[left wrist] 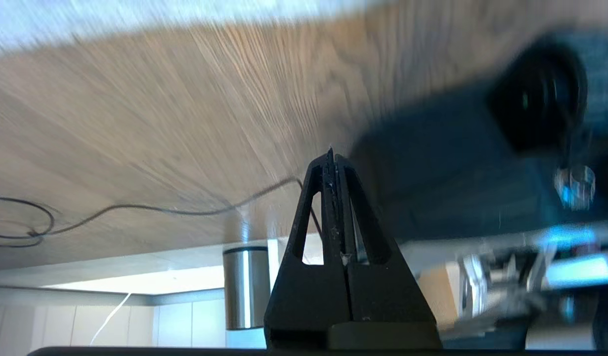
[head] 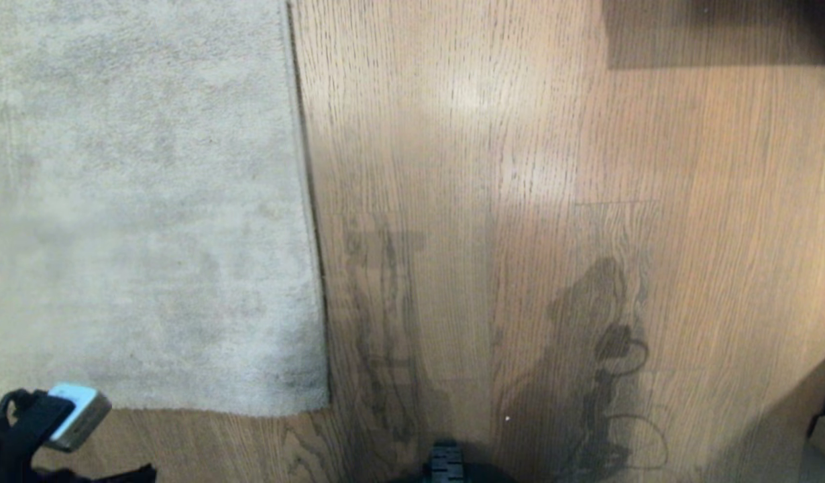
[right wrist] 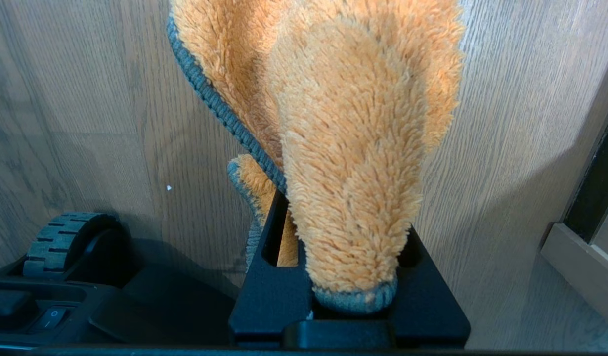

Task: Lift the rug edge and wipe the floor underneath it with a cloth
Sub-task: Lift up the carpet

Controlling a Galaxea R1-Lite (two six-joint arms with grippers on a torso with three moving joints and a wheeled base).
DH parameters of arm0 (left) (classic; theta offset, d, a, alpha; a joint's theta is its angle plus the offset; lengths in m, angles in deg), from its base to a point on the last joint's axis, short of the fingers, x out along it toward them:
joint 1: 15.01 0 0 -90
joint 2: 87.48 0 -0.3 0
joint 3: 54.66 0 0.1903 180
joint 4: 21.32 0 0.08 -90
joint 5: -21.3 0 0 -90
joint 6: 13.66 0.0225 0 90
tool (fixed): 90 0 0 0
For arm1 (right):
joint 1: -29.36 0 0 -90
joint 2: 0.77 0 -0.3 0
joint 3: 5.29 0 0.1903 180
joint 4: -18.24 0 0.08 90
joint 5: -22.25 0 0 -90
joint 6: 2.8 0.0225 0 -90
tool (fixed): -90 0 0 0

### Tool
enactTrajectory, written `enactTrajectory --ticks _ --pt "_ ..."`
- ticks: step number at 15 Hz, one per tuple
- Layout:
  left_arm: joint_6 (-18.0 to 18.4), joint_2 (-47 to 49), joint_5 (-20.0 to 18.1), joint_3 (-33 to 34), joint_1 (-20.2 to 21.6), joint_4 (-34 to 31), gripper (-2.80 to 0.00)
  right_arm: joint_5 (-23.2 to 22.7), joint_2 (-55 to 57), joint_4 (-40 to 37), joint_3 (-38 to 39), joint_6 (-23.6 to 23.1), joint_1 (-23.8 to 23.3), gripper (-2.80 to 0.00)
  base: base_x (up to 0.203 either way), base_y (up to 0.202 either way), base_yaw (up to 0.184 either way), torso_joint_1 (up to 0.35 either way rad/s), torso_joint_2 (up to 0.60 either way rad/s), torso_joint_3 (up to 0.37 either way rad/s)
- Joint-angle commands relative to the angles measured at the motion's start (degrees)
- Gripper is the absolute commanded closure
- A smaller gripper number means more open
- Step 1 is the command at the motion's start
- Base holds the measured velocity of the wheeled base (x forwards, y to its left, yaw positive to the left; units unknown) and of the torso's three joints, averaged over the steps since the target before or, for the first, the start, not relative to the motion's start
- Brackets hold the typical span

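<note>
While the cloth [right wrist: 353, 148] hides the right gripper's [right wrist: 351, 232] tips, it seems clamped.

Head view light: we note soft glare patches on the floor [head: 493, 100], far half.
Shadows: robot's own shadow darkens near floor; dark block at far right corner.
Left wrist view: heavy motion blur.
Right wrist view: sharp, evenly lit.

No words, brands or numbers can be read anywhere here. The only sign is a small power symbol on a button [right wrist: 53, 315] of the robot's dark base [right wrist: 86, 316].
</note>
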Motion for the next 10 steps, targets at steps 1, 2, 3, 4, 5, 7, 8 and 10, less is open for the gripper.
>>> enactTrajectory --ticks 1,2,3,4,5,7,8,10 --pt "0.1 9.3 0.0 -3.2 0.9 2.2 0.0 0.0 0.1 0.0 0.0 0.0 0.0 0.0 0.0 0.0 0.0 0.0 0.0 0.0" --pt "0.2 12.0 0.0 -3.6 0.9 5.2 0.0 0.0 0.1 0.0 0.0 0.0 0.0 0.0 0.0 0.0 0.0 0.0 0.0 0.0" --pt "0.2 14.5 -0.1 -3.9 0.6 9.1 0.0 0.0 0.1 0.0 0.0 0.0 0.0 0.0 0.0 0.0 0.0 0.0 0.0 0.0" --pt "-0.2 15.9 -0.1 -4.1 -1.0 11.3 0.0 0.0 0.1 0.0 0.0 0.0 0.0 0.0 0.0 0.0 0.0 0.0 0.0 0.0" --pt "-1.9 17.3 0.0 -4.6 -2.5 12.0 0.0 0.0 0.1 0.0 0.0 0.0 0.0 0.0 0.0 0.0 0.0 0.0 0.0 0.0" --pt "-3.1 20.3 0.3 -5.9 -3.5 12.4 0.0 0.0 0.1 0.0 0.0 0.0 0.0 0.0 0.0 0.0 0.0 0.0 0.0 0.0" --pt "-3.1 22.2 0.4 -7.0 -3.7 12.6 0.0 0.0 0.1 0.0 0.0 0.0 0.0 0.0 0.0 0.0 0.0 0.0 0.0 0.0" --pt "-3.3 25.6 0.6 -9.7 -4.9 12.9 0.0 0.0 0.1 0.0 0.0 0.0 0.0 0.0 0.0 0.0 0.0 0.0 0.0 0.0"
